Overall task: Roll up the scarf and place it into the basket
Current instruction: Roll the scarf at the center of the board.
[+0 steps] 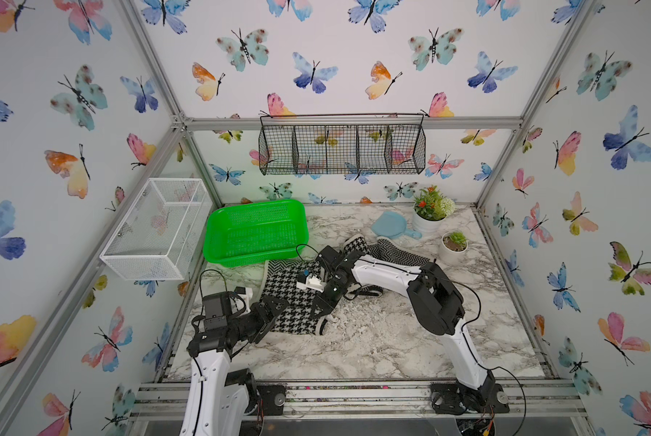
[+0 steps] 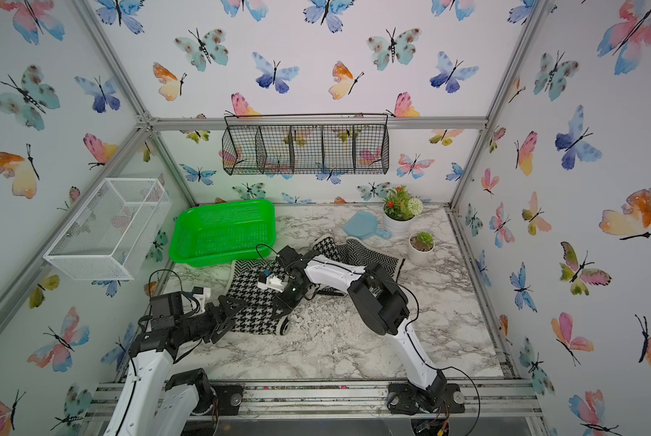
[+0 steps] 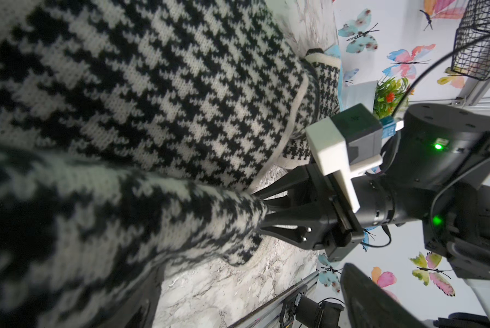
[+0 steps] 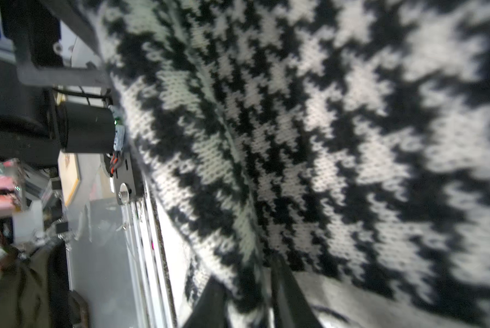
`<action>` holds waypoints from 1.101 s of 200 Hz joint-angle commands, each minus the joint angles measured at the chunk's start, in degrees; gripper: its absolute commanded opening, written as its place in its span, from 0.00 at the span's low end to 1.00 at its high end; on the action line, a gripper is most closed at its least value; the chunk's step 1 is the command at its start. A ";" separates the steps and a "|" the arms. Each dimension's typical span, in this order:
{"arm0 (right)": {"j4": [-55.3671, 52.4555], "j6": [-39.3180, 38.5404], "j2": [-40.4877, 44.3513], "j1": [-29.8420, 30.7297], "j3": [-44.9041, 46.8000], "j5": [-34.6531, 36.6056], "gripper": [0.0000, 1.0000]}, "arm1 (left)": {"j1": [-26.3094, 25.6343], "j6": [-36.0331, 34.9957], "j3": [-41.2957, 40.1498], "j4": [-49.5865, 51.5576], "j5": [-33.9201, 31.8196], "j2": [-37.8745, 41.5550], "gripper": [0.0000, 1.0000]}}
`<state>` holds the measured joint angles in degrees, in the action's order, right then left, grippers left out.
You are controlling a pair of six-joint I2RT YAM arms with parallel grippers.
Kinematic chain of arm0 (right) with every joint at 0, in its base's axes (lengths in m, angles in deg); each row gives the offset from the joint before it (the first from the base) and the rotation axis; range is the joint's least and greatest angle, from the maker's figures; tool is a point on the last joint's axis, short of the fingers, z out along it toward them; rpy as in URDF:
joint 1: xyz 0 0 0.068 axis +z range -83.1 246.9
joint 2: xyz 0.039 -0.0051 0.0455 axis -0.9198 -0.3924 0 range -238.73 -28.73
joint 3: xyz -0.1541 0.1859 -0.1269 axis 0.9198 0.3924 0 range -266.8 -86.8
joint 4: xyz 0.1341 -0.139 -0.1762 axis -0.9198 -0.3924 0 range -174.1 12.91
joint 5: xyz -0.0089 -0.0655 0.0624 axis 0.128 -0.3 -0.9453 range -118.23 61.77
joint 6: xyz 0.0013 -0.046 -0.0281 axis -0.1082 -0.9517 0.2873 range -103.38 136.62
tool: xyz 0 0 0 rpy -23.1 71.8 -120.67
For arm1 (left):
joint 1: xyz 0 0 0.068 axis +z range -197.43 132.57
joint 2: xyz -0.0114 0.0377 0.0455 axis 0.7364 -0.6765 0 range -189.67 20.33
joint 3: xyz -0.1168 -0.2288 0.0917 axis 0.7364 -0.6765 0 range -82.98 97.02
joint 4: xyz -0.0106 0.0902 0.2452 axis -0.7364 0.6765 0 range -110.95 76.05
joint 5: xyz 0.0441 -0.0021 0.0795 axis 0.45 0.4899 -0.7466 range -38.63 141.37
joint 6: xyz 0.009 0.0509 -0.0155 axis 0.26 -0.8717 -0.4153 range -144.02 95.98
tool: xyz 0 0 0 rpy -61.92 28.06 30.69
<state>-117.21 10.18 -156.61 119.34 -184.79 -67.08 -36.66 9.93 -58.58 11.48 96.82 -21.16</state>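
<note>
Left gripper [image 1: 274, 319]: jaws spread wide at the near edge of the houndstooth scarf [image 1: 291, 298]. Right gripper [image 3: 263, 211]: jaws partly apart around a scarf fold, cannot tell if gripping. Green basket [image 1: 214, 241] sits just beside the scarf's far edge.

Left gripper [image 1: 277, 315] extended low, jaws spread wide; right arm [image 1: 386, 270] folded at the elbow, right gripper [image 1: 318, 312] angled downward (fingertips hidden, grip unclear).
</note>
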 commanded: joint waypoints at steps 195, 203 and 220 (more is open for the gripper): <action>21.07 -1.02 19.01 23.29 22.06 60.34 0.83 | -0.16 1.73 -1.24 -20.55 -4.27 -20.07 0.98; 21.18 -1.12 17.94 23.48 22.06 60.79 0.83 | -0.15 1.66 -1.28 -20.54 -4.27 -20.12 0.98; 21.87 -1.25 15.80 23.67 22.15 61.17 0.83 | -0.14 1.55 -1.35 -20.47 -4.09 -20.03 0.98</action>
<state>-96.49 9.92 -137.83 142.64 -163.57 -9.81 -36.66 12.05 -60.11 -8.37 92.65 -40.70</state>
